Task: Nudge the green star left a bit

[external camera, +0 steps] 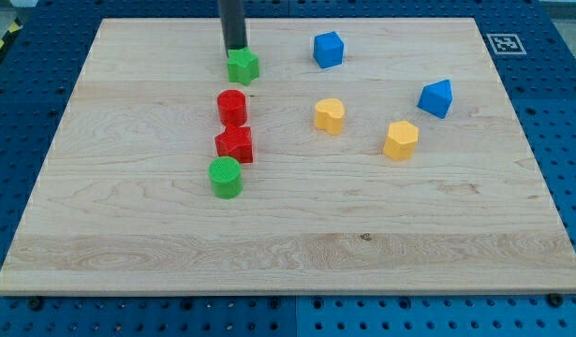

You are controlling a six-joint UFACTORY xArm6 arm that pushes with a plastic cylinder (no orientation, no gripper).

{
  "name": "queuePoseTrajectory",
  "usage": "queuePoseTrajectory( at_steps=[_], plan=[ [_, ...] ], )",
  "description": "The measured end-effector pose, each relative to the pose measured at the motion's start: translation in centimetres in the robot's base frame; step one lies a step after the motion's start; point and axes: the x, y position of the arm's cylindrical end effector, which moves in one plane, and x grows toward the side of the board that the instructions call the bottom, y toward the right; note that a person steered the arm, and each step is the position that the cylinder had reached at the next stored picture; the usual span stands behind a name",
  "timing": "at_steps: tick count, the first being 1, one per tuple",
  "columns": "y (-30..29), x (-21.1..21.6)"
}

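Note:
The green star (243,66) lies on the wooden board (288,234) near the view's top, left of centre. My tip (235,49) comes down from the view's top and stands just above the star's upper left edge, touching or almost touching it. Below the star runs a column: a red cylinder (231,107), a red star (235,144) and a green cylinder (226,177).
A blue cube (328,49) sits right of the green star. A yellow heart-like block (330,115), a yellow hexagon (400,139) and a blue wedge-like block (436,97) lie on the view's right half. A fiducial tag (504,43) marks the board's top right corner.

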Motion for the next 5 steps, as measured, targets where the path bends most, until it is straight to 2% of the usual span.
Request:
queuePoseTrajectory(
  at_steps=[2, 3, 4, 5],
  plan=[
    [0.6, 2.2],
    [0.6, 1.9],
    [1.6, -0.5],
    [4.7, 0.5]
  ],
)
